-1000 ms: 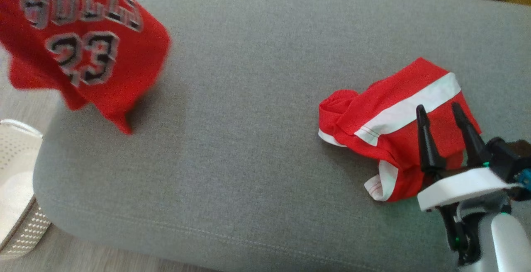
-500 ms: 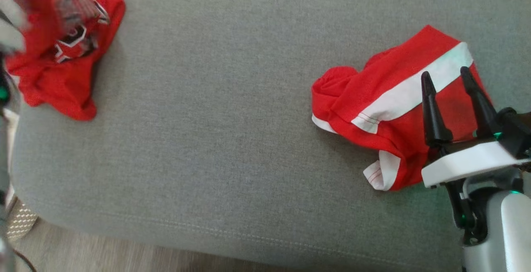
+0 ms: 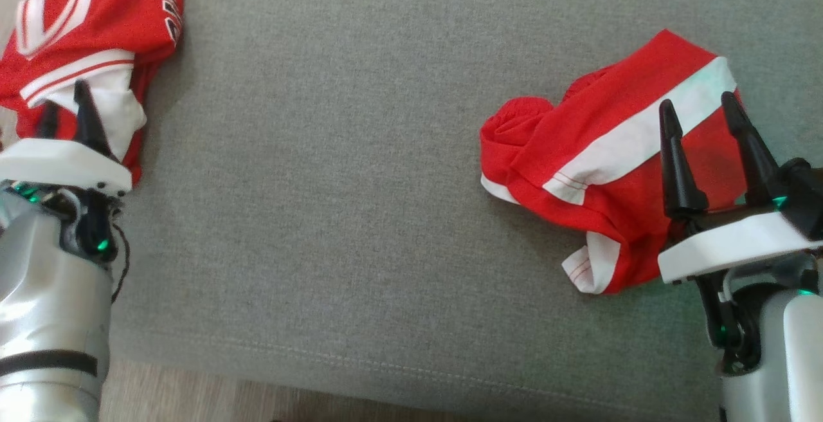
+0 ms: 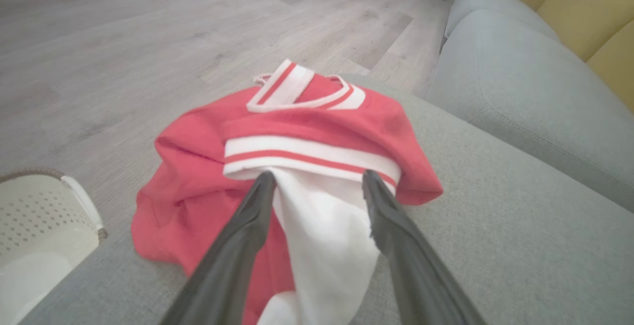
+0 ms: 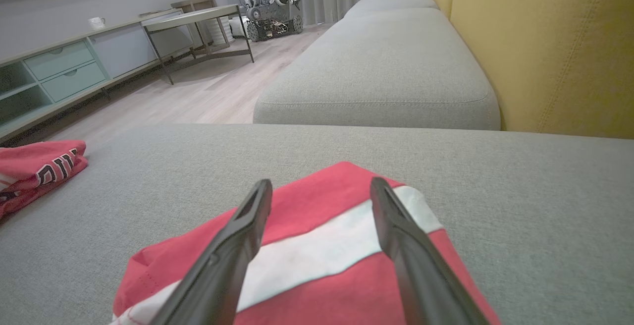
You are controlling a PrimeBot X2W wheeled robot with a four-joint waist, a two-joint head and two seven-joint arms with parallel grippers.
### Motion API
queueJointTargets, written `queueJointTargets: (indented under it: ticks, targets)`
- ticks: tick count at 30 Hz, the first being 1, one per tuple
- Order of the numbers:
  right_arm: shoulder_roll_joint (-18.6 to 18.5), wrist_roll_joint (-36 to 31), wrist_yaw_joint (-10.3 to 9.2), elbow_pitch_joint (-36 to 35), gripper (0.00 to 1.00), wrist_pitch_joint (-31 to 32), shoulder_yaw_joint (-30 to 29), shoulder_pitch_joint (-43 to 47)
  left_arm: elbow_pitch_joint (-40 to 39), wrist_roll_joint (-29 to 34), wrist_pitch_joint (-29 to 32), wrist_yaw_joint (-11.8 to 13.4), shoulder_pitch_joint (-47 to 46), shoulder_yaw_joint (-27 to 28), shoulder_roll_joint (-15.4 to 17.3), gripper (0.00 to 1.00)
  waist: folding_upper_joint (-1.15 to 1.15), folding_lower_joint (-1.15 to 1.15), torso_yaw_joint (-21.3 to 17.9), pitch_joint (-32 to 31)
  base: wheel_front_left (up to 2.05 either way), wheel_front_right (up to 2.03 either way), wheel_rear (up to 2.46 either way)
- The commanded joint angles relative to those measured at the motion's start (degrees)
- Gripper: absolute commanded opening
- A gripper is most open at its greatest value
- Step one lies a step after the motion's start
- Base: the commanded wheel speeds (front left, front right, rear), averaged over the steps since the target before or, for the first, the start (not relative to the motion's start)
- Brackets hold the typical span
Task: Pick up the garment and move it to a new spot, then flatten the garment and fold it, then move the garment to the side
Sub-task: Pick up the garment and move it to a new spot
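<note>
**Sofa, garments and claws, seen from the head and wrist cameras.** The grey sofa (image 3: 360,184) is bearing two red garments, well apart. The jersey (image 3: 96,17), the piece being worked, is lying in a crumpled heap at the seat's left corner, right at its edge. A white basket (image 4: 44,216) is standing lower down, just beside that corner. The shorts (image 3: 598,171), red with a white stripe, are lying bunched at the right of the seat.

The left claw (image 3: 64,103) is hanging just over the jersey with its fingers spread. In the left wrist view a white fold is lying between them, not pinched. The right claw (image 3: 697,100) is hovering above the shorts, fingers likewise spread, gripping nothing.

The jersey is looking thin, light and limp, and probably slick. It is likely to be sagging and sliding rather than keeping any shape, so a single pinch will probably be lifting only a bunch. The striped trim band (image 4: 307,154) is offering the firmest hold — stitched, doubled cloth. Two pinches spaced along such an edge, one per claw, seem the best way of spreading it flat. Any dragging this close to the corner is risking a slide off the seat.
</note>
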Motion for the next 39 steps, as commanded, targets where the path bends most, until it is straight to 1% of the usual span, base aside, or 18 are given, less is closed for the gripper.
queueJointTargets:
  ticks: [1, 5, 9, 12, 15, 19, 21, 23, 24, 28, 29, 35, 39]
  targets:
    - [-0.2, -0.2, -0.04, -1.9, 1.00, -0.3, 1.2, -1.9, -2.5, 0.9, -0.7, 0.1, 0.1, 2.5, 2.8, 1.00, 0.00, 0.00, -0.1, -0.4, 0.00, 0.00, 0.00]
    - [-0.2, 0.4, -0.04, -0.9, 1.00, -1.2, 1.4, -1.7, -8.5, 4.8, -0.7, 1.7, 4.3, 5.7, 1.9, 1.00, 0.00, 0.00, -0.5, -2.1, 0.00, 0.00, 0.00]
    - [-0.2, 1.3, -0.04, 0.7, 1.00, -2.5, 1.9, -1.2, -16.2, 9.6, -0.7, 3.6, 10.7, 8.8, 0.7, 1.00, 0.00, 0.00, -1.3, -4.4, 0.00, 0.00, 0.00]
    - [-0.2, 1.8, -0.04, 1.9, 1.00, -3.6, 1.7, -0.6, -22.7, 13.1, -0.7, 4.4, 15.6, 10.5, -0.9, 1.00, 0.00, 0.00, -1.7, -6.3, 0.00, 0.00, 0.00]
    - [-0.2, 2.3, -0.04, 3.0, 1.00, -4.4, 1.4, 0.2, -30.1, 16.6, -0.7, 5.3, 20.7, 11.1, -2.8, 1.00, 0.00, 0.00, -2.0, -8.4, 0.00, 0.00, 0.00]
    - [-0.2, 2.3, -0.04, 4.4, 1.00, -4.9, 1.5, 1.6, -38.6, 20.1, -0.7, 5.5, 26.9, 10.1, -4.7, 1.00, 0.00, 0.00, -2.7, -11.1, 0.00, 0.00, 0.00]
    - [-0.2, 2.2, -0.04, 4.9, 1.00, -5.1, 1.7, 2.2, -41.5, 20.9, -0.7, 5.4, 29.5, 9.1, -5.5, 1.00, 0.00, 0.00, -3.2, -12.2, 0.00, 0.00, 0.00]
    - [-0.2, 2.1, -0.04, 5.3, 1.00, -5.1, 1.9, 2.7, -44.4, 21.8, -0.5, 5.4, 31.2, 8.0, -5.6, 1.00, 0.00, 0.00, -3.7, -13.1, 0.00, 0.00, 0.00]
    - [-0.2, 2.0, -0.04, 5.6, 1.00, -5.2, 2.1, 3.3, -47.2, 22.6, 0.5, 5.2, 32.7, 6.8, -5.6, 1.00, 0.00, 0.00, -4.4, -14.1, 0.00, 0.00, 0.00]
    - [-0.2, 2.0, -0.04, 6.5, 1.00, -5.6, 2.3, 4.4, -52.6, 24.3, 3.1, 5.6, 35.5, 4.6, -5.5, 1.00, 0.00, 0.00, -6.2, -16.1, 0.00, 0.00, 0.00]
    - [-0.2, 2.0, -0.04, 6.5, 1.00, -5.6, 2.3, 4.4, -52.6, 24.3, 3.1, 5.6, 35.5, 4.6, -5.5, 1.00, 0.00, 0.00, -6.2, -16.1, 0.00, 0.00, 0.00]
    - [-0.2, 1.6, -0.04, 8.0, 1.00, -6.0, 3.0, 6.0, -58.5, 25.9, 6.4, 6.0, 39.3, 1.8, -5.9, 1.00, 0.00, 0.00, -8.8, -18.7, 0.00, 0.00, 0.00]
    - [-0.2, 1.0, -0.04, 8.8, 1.00, -6.1, 3.1, 6.8, -60.4, 26.1, 7.6, 6.1, 41.3, 0.7, -6.1, 1.00, 0.00, 0.00, -9.9, -20.3, 0.00, 0.00, 0.00]
